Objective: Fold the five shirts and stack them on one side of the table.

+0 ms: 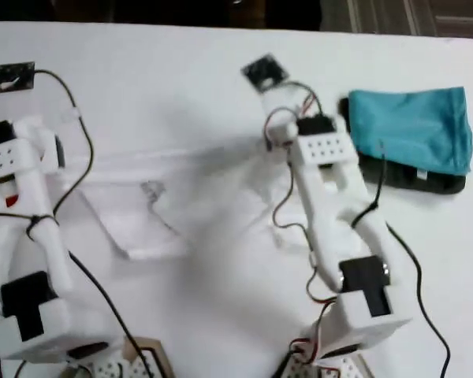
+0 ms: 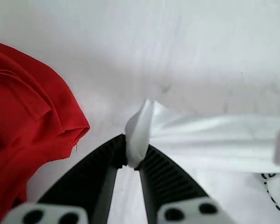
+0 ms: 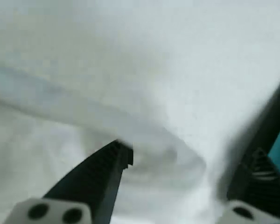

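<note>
Folding the white shirt (image 1: pixel 142 224), which lies spread across the middle of the worktop (image 1: pixel 181 71), appears to be the step in hand. Hold the pinched edge low, carry it straight across the cloth, and bring the free claw down on the opposite edge so the fold lands square.

Count:
- Worktop: one.
- Shirts seen: four. One is white. One teal shirt (image 1: pixel 414 126) lies on one black shirt (image 1: pixel 410 177) at the right side. One red shirt (image 2: pixel 23 121) is near the left claw (image 2: pixel 133 161).
- Claws: two. The left claw is clenched on a bunched edge of the white shirt. The right claw (image 3: pixel 196 149) is released, jaws spread just above the white shirt.
</note>
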Controlling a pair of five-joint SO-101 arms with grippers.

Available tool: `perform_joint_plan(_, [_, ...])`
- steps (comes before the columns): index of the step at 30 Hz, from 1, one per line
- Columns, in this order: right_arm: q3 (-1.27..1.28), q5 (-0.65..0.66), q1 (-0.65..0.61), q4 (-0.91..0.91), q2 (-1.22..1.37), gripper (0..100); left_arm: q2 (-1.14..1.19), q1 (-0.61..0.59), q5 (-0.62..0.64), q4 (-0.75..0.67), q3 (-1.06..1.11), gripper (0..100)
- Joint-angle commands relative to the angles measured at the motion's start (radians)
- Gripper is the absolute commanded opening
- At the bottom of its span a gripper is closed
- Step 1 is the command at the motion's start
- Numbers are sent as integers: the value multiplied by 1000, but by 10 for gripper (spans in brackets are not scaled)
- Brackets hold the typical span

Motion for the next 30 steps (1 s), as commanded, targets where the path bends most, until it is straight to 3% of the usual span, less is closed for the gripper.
perform_joint_plan(1, [-141,-6,-41,185,-25,387,-6,-8,3,-17,-5,25])
perform_joint_plan(8, [-103,107,-203,383,-202,379,-2,-11,3,-18,-50,25])
perform_joint_plan(11, [21,114,-259,378,-280,300,-2,-11,3,-15,-71,25])
perform_joint_plan(15, [256,114,-354,263,-358,221,-2,-11,3,-17,-77,25])
perform_joint_plan(22, [546,104,-515,38,-378,248,-2,-12,3,-14,-77,25])
perform_joint_plan(30, [643,69,-611,-91,-363,251,-2,-12,3,-11,-70,25])
